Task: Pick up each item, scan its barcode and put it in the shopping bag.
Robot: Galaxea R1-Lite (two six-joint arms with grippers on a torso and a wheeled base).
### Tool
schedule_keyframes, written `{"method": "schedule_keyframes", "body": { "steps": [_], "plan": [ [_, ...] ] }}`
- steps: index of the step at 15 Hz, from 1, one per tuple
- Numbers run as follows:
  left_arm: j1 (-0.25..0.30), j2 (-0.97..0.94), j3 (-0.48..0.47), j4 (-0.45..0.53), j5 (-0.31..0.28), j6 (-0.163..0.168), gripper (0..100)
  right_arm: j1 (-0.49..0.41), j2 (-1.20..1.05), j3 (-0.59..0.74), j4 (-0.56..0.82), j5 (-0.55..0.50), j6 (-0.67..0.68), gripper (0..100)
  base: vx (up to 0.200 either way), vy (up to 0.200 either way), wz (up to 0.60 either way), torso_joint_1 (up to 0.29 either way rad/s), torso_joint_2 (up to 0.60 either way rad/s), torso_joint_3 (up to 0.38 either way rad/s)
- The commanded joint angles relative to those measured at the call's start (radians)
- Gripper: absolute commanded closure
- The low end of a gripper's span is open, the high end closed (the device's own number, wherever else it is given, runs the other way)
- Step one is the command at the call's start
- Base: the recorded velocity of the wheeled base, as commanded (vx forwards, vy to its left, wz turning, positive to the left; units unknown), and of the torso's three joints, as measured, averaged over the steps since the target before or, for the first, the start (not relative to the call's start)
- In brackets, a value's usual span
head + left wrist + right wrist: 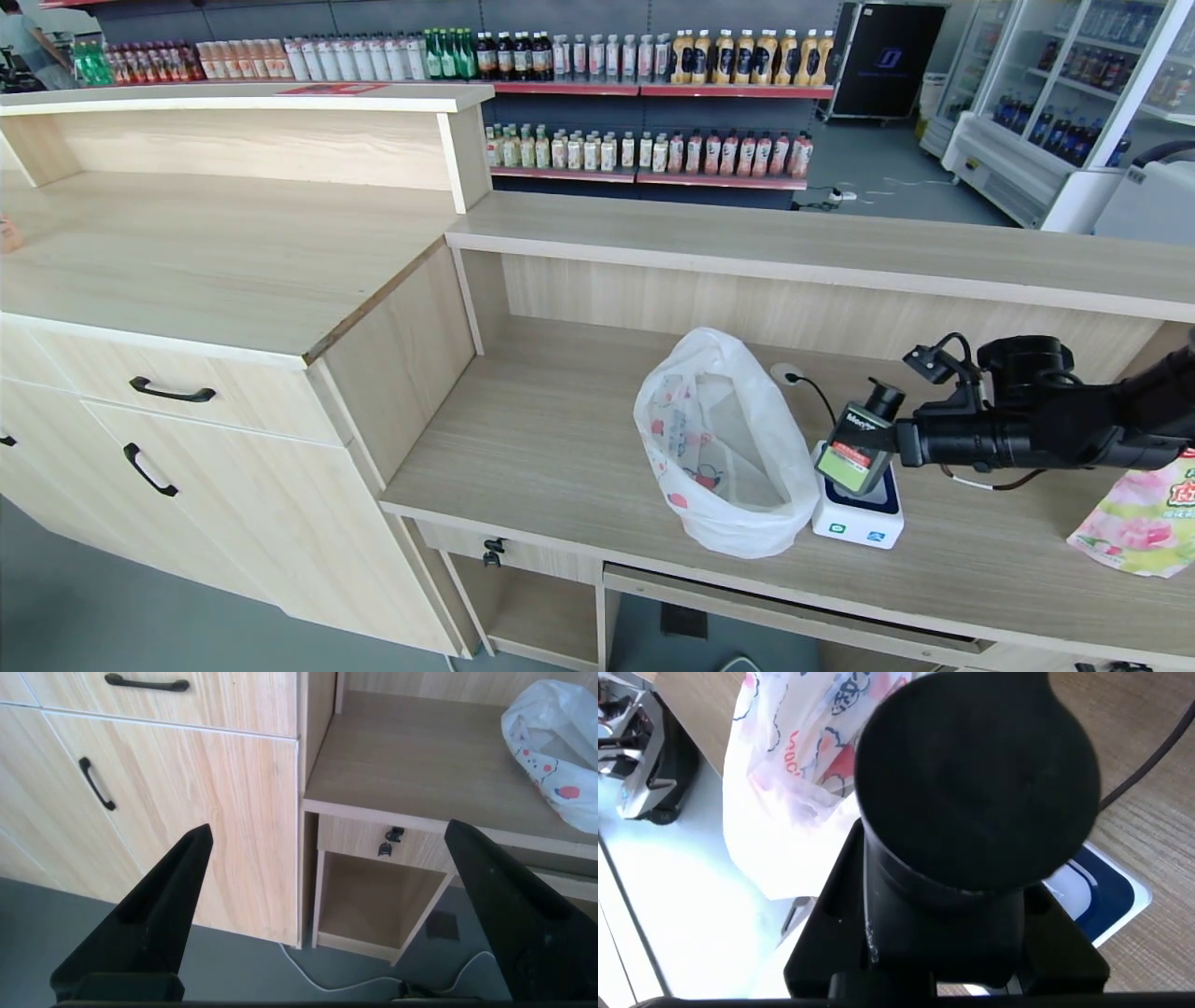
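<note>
- My right pincer (882, 446) is closed on a small dark-capped bottle (854, 457) with a green and red label. It holds the bottle tilted just above the scanner (864, 523). I cannot make out the finger contact itself, so I judge the grip only from how the bottle hangs.
- My left pincer (327, 828) is wide open and empty, hanging off the table's front by the cabinet doors.
- The shopping bag (724, 448) stands touching the scanner's left side, its mouth open and slumped.
- A pink pouch (1144, 518) lies on the table (541, 439) at the far right, not yet handled.
- Risks as I judge them:
  - The label may face away from the scanner window, so nothing reads.
  - Swinging left too low could catch the bag's limp rim and fold it shut or drag the bag.
  - Releasing the bottle short of the bag's mouth would drop it onto the scanner or its cable (817, 392).
</note>
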Motion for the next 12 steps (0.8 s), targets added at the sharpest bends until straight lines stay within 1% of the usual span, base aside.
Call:
{"method": "schedule_keyframes", "body": {
  "steps": [1, 5, 12],
  "plan": [
    [0.000, 0.002, 0.000, 0.000, 0.000, 0.000, 0, 0.001, 0.007, -0.008, -0.001, 0.002, 0.003, 100, 0.000, 0.000, 0.00, 0.000, 0.00, 0.000],
    [0.000, 0.002, 0.000, 0.000, 0.000, 0.000, 0, 0.018, 0.022, -0.014, -0.001, 0.002, 0.003, 100, 0.000, 0.000, 0.00, 0.000, 0.00, 0.000],
    [0.000, 0.002, 0.000, 0.000, 0.000, 0.000, 0, 0.023, 0.034, -0.015, -0.002, -0.001, 0.000, 100, 0.000, 0.000, 0.00, 0.000, 0.00, 0.000]
  ]
}}
